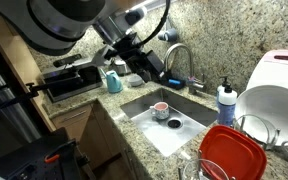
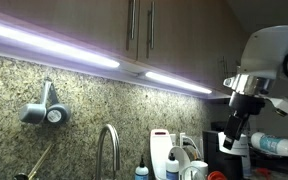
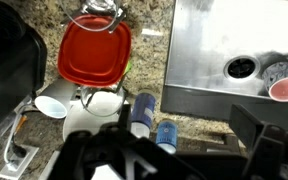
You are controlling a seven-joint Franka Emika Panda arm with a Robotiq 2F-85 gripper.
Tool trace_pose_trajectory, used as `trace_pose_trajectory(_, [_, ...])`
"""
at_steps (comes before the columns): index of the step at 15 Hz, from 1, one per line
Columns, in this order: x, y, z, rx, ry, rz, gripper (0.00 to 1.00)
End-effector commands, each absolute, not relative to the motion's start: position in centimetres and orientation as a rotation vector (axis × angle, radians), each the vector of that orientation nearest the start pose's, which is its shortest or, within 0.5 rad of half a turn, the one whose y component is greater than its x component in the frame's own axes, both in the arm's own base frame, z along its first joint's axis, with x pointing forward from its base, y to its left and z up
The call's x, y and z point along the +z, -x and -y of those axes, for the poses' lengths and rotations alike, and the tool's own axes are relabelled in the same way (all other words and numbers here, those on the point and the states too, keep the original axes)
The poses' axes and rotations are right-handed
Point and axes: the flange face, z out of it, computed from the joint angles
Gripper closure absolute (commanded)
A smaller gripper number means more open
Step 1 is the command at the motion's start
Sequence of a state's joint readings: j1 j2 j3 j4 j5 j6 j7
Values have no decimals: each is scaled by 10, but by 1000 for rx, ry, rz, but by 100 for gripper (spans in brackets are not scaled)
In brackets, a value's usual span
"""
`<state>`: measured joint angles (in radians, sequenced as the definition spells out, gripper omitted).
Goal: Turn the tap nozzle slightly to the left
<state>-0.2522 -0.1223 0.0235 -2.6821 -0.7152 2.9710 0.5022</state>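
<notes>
One arm closes on the tap (image 1: 181, 58), which rises arched from the counter behind the sink (image 1: 174, 128); the approach is in hand and nothing is yet touched. In an exterior view the claw (image 1: 155, 71) hangs near the spout's arch, while in an exterior view the claw (image 2: 230, 141) stands well apart from the tap (image 2: 109, 150). In the wrist view its fingers look spread. Next, judging by this, it must reach the arch and nudge it gently left.
</notes>
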Motion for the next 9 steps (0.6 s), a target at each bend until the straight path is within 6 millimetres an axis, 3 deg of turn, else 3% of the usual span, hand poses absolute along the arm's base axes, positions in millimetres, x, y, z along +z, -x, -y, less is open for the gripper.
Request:
trace_pose_trajectory(1, [326,-442,57,-868,3223,-174,0])
trace_pose_trajectory(2, [317,-436,57,-791,3250,-133,0])
trace_pose_trajectory(9, [317,-436,57,-794,3249,-140,0])
